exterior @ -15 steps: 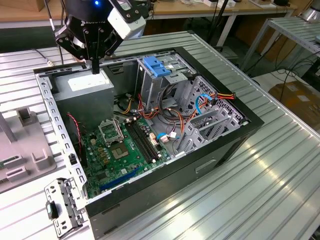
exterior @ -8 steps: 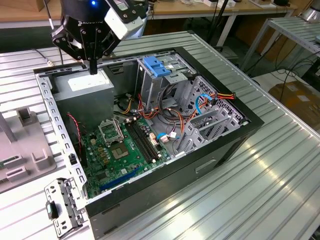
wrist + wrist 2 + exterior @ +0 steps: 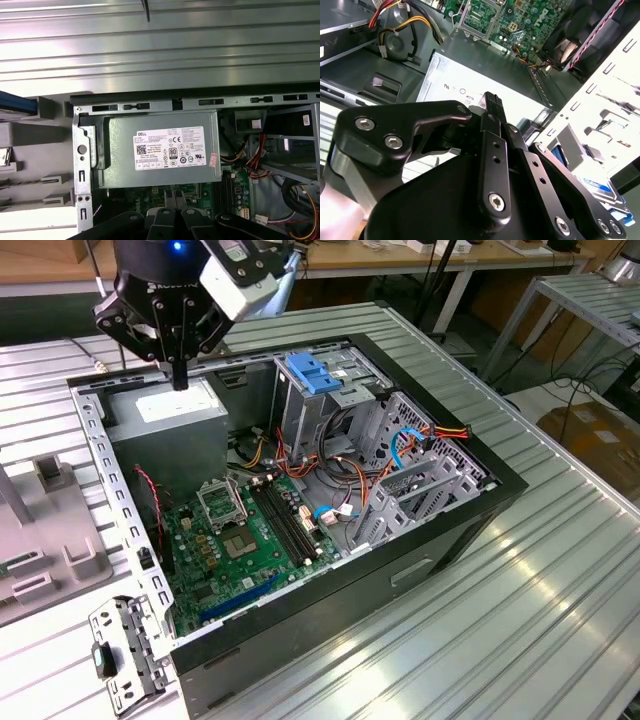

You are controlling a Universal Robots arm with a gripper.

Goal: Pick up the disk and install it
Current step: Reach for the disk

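Gripper (image 3: 180,380) closed, empty, at eleven o'clock above the power supply (image 3: 170,418); we judge disk (image 3: 598,186) pickup pending, needing jaws opened.

Bright overhead light glared off the ribbed metal table (image 3: 150,50) in the first wrist view and bleached the top of the power supply (image 3: 170,405) in the exterior view. Inside, the open case (image 3: 330,620) sat shadowed. In the second wrist view the gripper (image 3: 492,100) loomed black against the washed-out power supply (image 3: 605,110).
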